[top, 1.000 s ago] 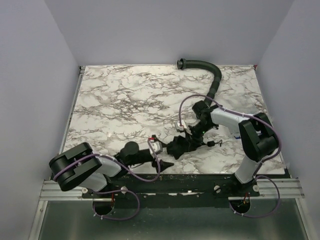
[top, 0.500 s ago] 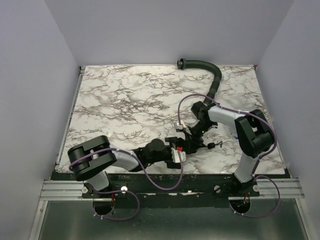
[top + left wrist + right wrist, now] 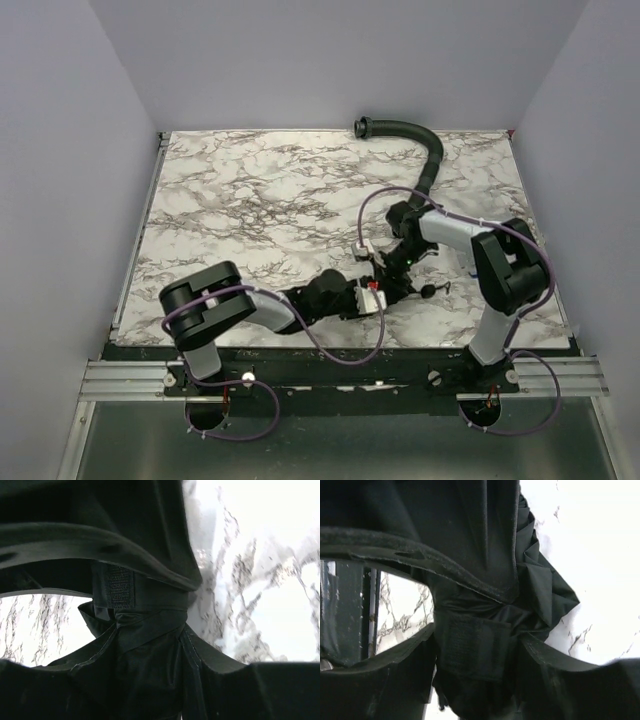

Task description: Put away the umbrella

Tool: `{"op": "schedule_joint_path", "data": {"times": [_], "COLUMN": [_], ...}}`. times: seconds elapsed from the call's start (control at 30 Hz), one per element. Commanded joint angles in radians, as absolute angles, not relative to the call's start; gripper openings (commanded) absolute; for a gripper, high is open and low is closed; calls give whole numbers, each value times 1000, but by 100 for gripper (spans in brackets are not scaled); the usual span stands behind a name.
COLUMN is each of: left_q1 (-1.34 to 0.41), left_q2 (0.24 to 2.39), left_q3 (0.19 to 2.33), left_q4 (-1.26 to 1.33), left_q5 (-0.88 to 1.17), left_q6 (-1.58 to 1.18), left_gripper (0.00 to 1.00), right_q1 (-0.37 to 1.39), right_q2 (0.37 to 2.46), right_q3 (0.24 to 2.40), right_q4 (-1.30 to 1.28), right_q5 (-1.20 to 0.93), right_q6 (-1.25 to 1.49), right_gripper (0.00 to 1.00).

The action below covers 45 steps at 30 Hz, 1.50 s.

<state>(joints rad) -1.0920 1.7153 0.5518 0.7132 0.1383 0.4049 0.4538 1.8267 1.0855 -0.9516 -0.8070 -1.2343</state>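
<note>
Left gripper (image 3: 372,298) seemingly clasps, and right gripper (image 3: 384,272) releases, the umbrella (image 3: 485,630) on the grey-walled marble table (image 3: 250,200).

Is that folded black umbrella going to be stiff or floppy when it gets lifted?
Probably floppy outside: the umbrella cloth bunches in loose folds. The strap shows its fastening patch bare, so it seems undone and the folds might spill open. As a short bundle of thin cloth, it is likely light and not slippery.
</note>
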Motion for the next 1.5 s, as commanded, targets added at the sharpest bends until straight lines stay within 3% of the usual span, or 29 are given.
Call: {"op": "schedule_joint_path", "data": {"times": [0.0, 0.13, 0.27, 0.5, 0.57, 0.67, 0.9, 1.17, 1.3, 1.4, 1.43, 1.47], "left_q1": [-1040, -961, -864, -773, -757, -730, -721, -709, -697, -688, -685, -683], "left_q2": [1814, 1861, 1905, 1976, 2003, 2055, 2171, 2208, 2204, 2189, 2183, 2178], "left_q3": [545, 560, 570, 642, 664, 681, 707, 748, 741, 719, 712, 704], "left_q4": [473, 430, 413, 287, 256, 285, 410, 411, 406, 424, 433, 436], "left_q5": [230, 309, 426, 591, 642, 716, 827, 859, 833, 797, 789, 779], "left_q6": [143, -36, -152, -263, -304, -386, -519, -545, -535, -538, -540, -539], "left_gripper": [11, 10, 9, 9, 9, 9, 9, 9, 9, 9, 8, 8], "right_q1": [399, 304, 248, 227, 228, 253, 323, 399, 400, 400, 400, 400], "right_q2": [1773, 1674, 1601, 1331, 1290, 1325, 1318, 1384, 1386, 1354, 1335, 1316], "right_q3": [1116, 1168, 1204, 994, 921, 886, 722, 671, 675, 709, 723, 734], "right_q4": [-915, -883, -876, -585, -587, -742, -494, -384, -412, -409, -407, -406], "right_q5": [-784, -825, -837, -913, -985, -983, -780, -683, -683, -697, -692, -688], "right_q6": [-1193, -1182, -1184, -1123, -1228, -1496, -1549, -1555, -1506, -1307, -1218, -1148], "right_gripper": [73, 94, 100, 100, 100, 100, 100, 96, 93, 89, 89, 97]}}
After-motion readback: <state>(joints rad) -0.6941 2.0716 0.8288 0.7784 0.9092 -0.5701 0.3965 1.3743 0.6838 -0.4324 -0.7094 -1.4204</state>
